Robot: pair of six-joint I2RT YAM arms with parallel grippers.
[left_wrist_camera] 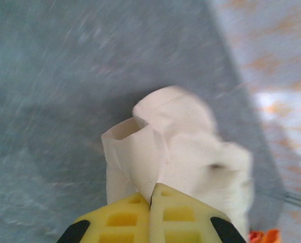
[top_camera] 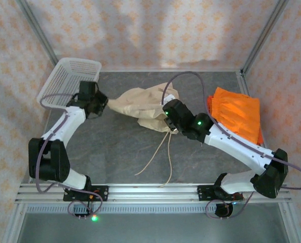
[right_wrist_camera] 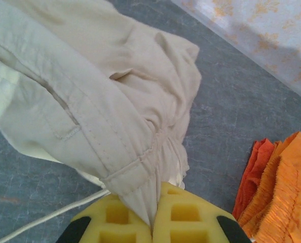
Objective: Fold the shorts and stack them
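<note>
Pinching cloth, both jaws are shut: left gripper [left_wrist_camera: 151, 202] on an edge, right gripper [right_wrist_camera: 153, 215] on the waistband [right_wrist_camera: 135, 167] of the beige shorts [top_camera: 140, 105], bunched at centre frame. Orange shorts [top_camera: 236, 114], at right, appear stacked; the beige pair is not yet folded.

Workspace as I see it from overhead: a grey, stone-patterned table [top_camera: 115, 152] enclosed on three sides by pale walls [top_camera: 155, 30] printed with orange floral motifs. A slanted aluminium left post [top_camera: 39, 30] and right post [top_camera: 264, 33] mark the rear corners. A ribbed aluminium rail [top_camera: 150, 192] borders the near edge. A soft bright patch [top_camera: 191, 63] lies low on the back wall.
</note>
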